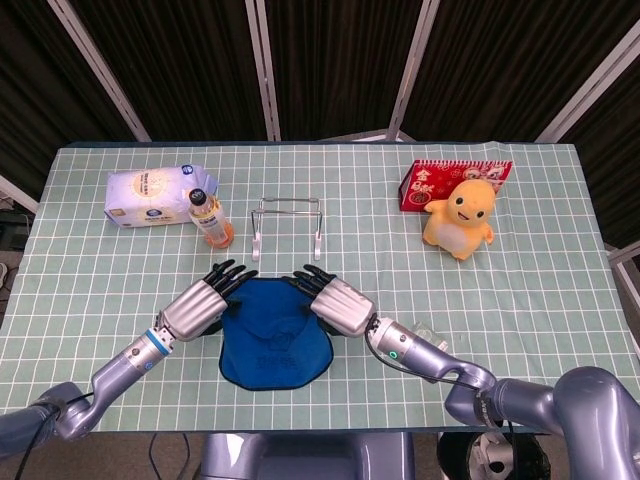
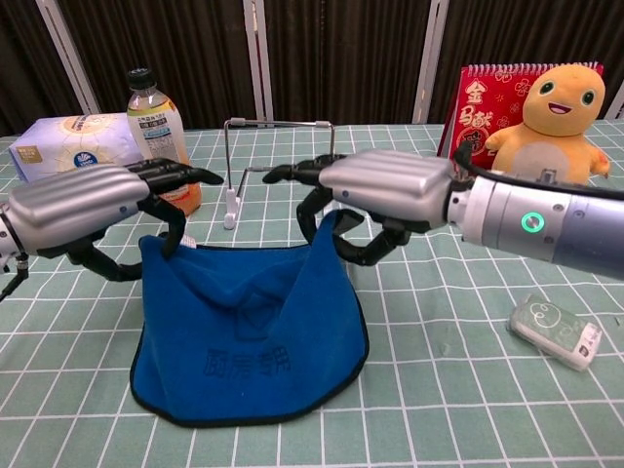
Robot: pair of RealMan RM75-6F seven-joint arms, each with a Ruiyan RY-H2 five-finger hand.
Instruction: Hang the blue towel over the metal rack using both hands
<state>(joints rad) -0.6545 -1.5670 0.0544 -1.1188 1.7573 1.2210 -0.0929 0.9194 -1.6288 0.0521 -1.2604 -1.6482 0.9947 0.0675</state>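
Observation:
The blue towel [image 1: 272, 332] [image 2: 246, 330] hangs lifted by its two upper corners, its lower part still on the table. My left hand [image 1: 200, 300] [image 2: 93, 205] pinches the left corner and my right hand [image 1: 335, 300] [image 2: 375, 195] pinches the right corner. The towel sags in the middle between them. The metal rack [image 1: 287, 226] [image 2: 281, 166] stands upright just behind the towel, bare, a short way beyond both hands.
An orange drink bottle [image 1: 209, 219] [image 2: 161, 141] and a light purple tissue pack [image 1: 150, 196] stand left of the rack. A yellow plush toy [image 1: 461, 217] [image 2: 553, 136] and red calendar [image 1: 448, 181] sit far right. A small clear packet [image 2: 556, 330] lies by my right forearm.

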